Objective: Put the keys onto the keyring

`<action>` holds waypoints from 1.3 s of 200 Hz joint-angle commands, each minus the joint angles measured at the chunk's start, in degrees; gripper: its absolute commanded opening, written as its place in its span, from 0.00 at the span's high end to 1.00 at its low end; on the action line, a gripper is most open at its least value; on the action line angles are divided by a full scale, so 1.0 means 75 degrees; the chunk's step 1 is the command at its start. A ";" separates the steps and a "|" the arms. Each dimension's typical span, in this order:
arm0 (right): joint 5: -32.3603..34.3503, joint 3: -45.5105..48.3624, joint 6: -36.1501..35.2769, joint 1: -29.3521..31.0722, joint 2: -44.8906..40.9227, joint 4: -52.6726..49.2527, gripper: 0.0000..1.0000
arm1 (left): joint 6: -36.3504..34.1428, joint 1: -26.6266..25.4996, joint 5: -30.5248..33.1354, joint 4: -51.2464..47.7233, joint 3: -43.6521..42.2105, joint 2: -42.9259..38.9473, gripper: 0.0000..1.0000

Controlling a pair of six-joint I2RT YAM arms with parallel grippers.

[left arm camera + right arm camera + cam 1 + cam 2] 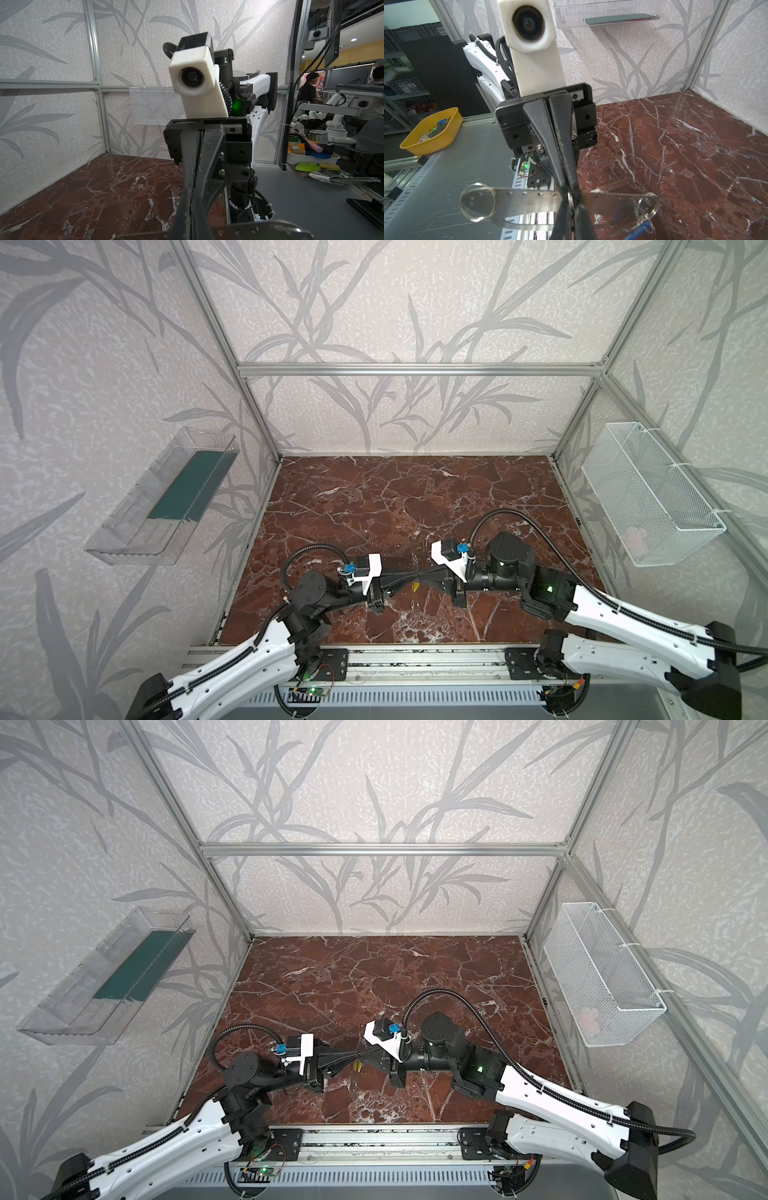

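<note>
The keyring (525, 202), a flat grey plate with a row of small holes, hangs above the marble where both grippers meet tip to tip. My left gripper (190, 220) is shut on the plate's holed edge. My right gripper (571, 199) is shut, with the edge of a thin metal ring showing between its tips at that same edge. A speck of the yellow key (415, 585) shows just below the meeting point. The blue key (639, 229) hangs from split rings (648, 205) at one end of the plate. A bare split ring (477, 201) sits at the other end.
A red marble table (374, 510) lies under both arms. A clear bin (166, 497) with a green insert is fixed to the left wall and a white mesh basket (648, 497) to the right wall. A yellow tray (431, 133) stands outside the cell.
</note>
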State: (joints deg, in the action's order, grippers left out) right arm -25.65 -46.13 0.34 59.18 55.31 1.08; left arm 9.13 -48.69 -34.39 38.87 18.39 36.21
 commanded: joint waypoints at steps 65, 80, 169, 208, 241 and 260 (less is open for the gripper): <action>0.0258 -0.1190 -0.1144 -0.0007 0.0083 -0.2102 1.00 | -0.0655 -0.0024 0.1084 -0.2209 0.0633 -0.1417 0.78; 0.0360 -0.1701 -0.1597 -0.0004 0.0231 -0.3119 1.00 | -0.0903 -0.0024 0.1645 -0.3508 0.1015 -0.1902 0.76; 0.0984 -0.5406 -0.3323 -0.0012 0.2477 -0.7766 1.00 | -0.1211 -0.0048 0.1857 -0.7840 0.3964 0.0316 0.80; 0.0923 -0.5726 -0.3549 -0.0008 0.2715 -0.8019 1.00 | -0.1125 -0.0064 0.0871 -0.6607 0.3533 0.0416 0.81; 0.0883 -0.5568 -0.3596 -0.0005 0.2646 -0.7905 1.00 | -0.1024 -0.0071 0.0501 -0.6163 0.3324 0.0329 0.81; 0.0841 -0.5545 -0.3607 -0.0011 0.2623 -0.7842 1.00 | -0.0962 -0.0071 0.0294 -0.6018 0.3292 0.0374 0.81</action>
State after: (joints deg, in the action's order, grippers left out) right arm -18.48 -87.26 -25.67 59.18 76.03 -57.30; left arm 1.26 -49.04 -28.27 -9.98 43.64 39.20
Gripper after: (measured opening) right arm 0.047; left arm 0.190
